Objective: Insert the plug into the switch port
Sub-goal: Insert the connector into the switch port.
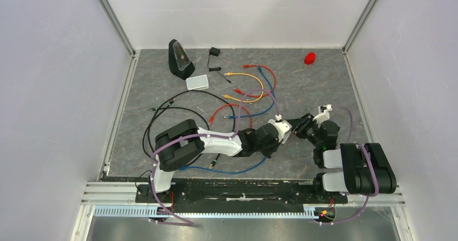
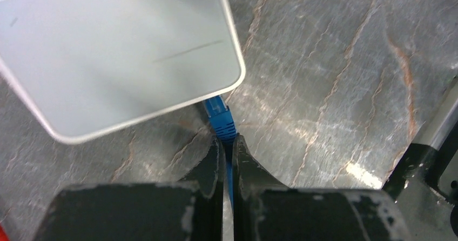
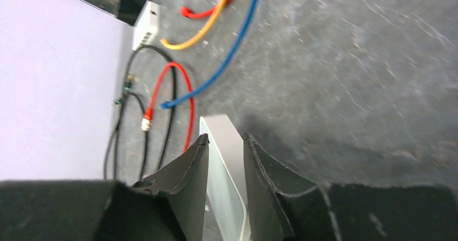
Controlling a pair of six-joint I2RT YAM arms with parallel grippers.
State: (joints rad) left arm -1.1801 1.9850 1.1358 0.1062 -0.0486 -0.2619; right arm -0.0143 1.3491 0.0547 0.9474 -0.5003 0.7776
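Note:
My right gripper is shut on a flat pale grey box with rounded corners and holds it on edge between its fingers. In the left wrist view this box fills the upper left. My left gripper is shut on a blue cable just behind its blue plug. The plug's tip meets the box's lower edge near a corner. The port is hidden, so I cannot tell how deep the plug sits. In the top view the left gripper and the right gripper meet at centre right.
A black wedge-shaped device and a second small white box stand at the back left. Red, yellow, blue and black cables lie tangled across the middle of the mat. A red object sits at the back right.

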